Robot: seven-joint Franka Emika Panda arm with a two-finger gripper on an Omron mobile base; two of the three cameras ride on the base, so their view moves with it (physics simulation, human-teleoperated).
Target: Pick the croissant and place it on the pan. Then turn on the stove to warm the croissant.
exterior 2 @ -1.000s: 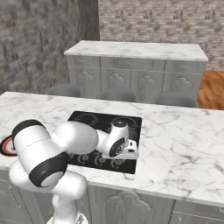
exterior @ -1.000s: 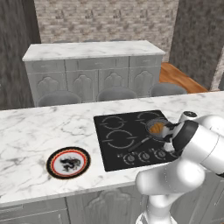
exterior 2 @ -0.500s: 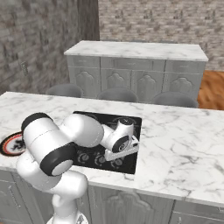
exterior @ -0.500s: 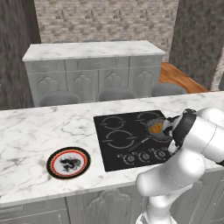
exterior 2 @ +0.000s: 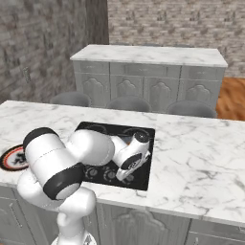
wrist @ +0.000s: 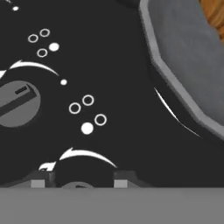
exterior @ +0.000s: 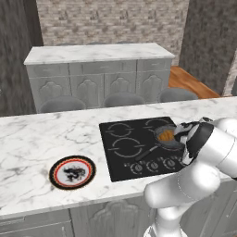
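While one croissant (exterior: 167, 135) sits in one pan (exterior: 163, 139), one plate (exterior: 72, 172) lies apart.

claw (wrist: 78, 183) astride a knob (wrist: 78, 186), stove (wrist: 109, 65), pan (wrist: 188, 57) beside

The small golden-brown croissant (exterior: 167, 135) lay inside the round dark grey frying pan (exterior: 163, 139), whose thin handle pointed toward the knobs. The pan sat on the flat black glass stove (exterior: 125, 147), right side.
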